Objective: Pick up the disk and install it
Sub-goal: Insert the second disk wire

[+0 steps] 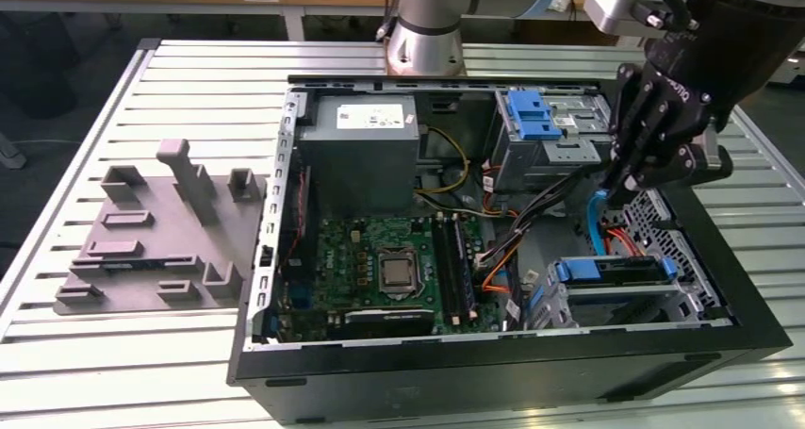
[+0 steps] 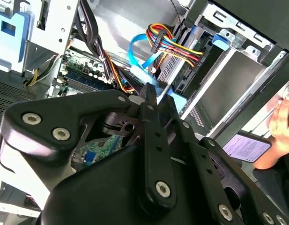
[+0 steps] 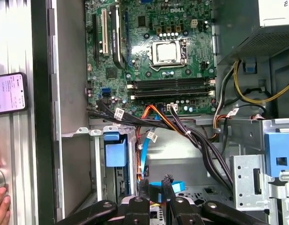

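Observation:
The disk (image 1: pixel 613 271) lies in the lower drive bay at the front corner of the open computer case (image 1: pixel 503 354), on the exterior view's right, with its blue side rails showing. One blue rail end (image 3: pixel 115 152) appears in the first wrist view. My gripper (image 1: pixel 613 186) hangs inside the case above that bay, apart from the disk. Its fingers (image 3: pixel 144 187) are part open just above a thin blue cable (image 1: pixel 591 226) that hangs down toward the bay. In the second wrist view the gripper (image 2: pixel 151 91) points at the cable (image 2: pixel 139 51).
A grey power supply (image 1: pixel 365 146), the motherboard (image 1: pixel 390 264) and an upper cage with a blue latch (image 1: pixel 534 118) share the case. Black and coloured cable bundles (image 3: pixel 181 129) cross near the bay. A grey fixture (image 1: pixel 151 240) sits on the table. A hand (image 2: pixel 280 122) is near a phone (image 2: pixel 249 147) beside the case.

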`<state>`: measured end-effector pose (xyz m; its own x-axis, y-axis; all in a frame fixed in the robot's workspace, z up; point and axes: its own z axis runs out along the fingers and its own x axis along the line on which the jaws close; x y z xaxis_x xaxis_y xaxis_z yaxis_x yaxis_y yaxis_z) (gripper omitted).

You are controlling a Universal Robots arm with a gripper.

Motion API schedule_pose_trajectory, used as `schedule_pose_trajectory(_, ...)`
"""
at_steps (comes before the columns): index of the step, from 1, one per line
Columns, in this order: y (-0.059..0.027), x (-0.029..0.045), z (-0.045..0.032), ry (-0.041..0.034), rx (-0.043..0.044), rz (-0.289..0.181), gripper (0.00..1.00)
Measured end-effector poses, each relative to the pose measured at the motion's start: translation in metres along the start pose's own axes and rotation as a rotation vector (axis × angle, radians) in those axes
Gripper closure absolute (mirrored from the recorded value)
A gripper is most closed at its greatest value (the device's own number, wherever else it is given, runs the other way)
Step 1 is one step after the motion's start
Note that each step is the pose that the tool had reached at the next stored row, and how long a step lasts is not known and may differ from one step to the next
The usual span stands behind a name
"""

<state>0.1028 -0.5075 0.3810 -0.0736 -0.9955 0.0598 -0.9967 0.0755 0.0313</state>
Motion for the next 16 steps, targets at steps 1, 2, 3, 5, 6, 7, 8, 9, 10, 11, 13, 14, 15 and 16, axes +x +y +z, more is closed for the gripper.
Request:
schedule_pose_trajectory(1,0.0000,0.0000,-0.0006,-0.0001,0.0000,0.000,0.75)
schedule_pose_trajectory(2,0.0001,0.0000,-0.0013,-0.0001,0.0000,0.000,0.75)
schedule_pose_trajectory(3,0.0001,0.0000,-0.0013,-0.0004,0.0000,0.000,0.75)
schedule_pose_trajectory(5,0.0001,-0.0004,-0.0012,0.0003,0.0000,0.000,0.75)
schedule_pose_trajectory(6,0.0001,-0.0005,-0.0005,0.0012,0.0000,0.000,0.75)
schedule_pose_trajectory(7,0.0000,-0.0007,0.0006,0.0018,0.0001,0.000,0.75)
schedule_pose_trajectory(8,0.0000,-0.0008,0.0022,0.0029,0.0002,0.000,0.75)
schedule_pose_trajectory(9,-0.0001,-0.0010,0.0041,0.0051,0.0004,0.000,0.75)
schedule_pose_trajectory(10,-0.0001,-0.0011,0.0057,0.0073,0.0005,0.000,0.75)
schedule_pose_trajectory(11,-0.0002,-0.0011,0.0074,0.0096,0.0007,0.000,0.75)
schedule_pose_trajectory(13,-0.0003,-0.0014,0.0102,0.0144,0.0011,0.001,0.75)
schedule_pose_trajectory(14,-0.0003,-0.0014,0.0112,0.0174,0.0013,0.001,0.75)
schedule_pose_trajectory(15,-0.0003,-0.0015,0.0120,0.0205,0.0015,0.001,0.75)
schedule_pose_trajectory(16,-0.0003,-0.0015,0.0126,0.0233,0.0017,0.001,0.75)
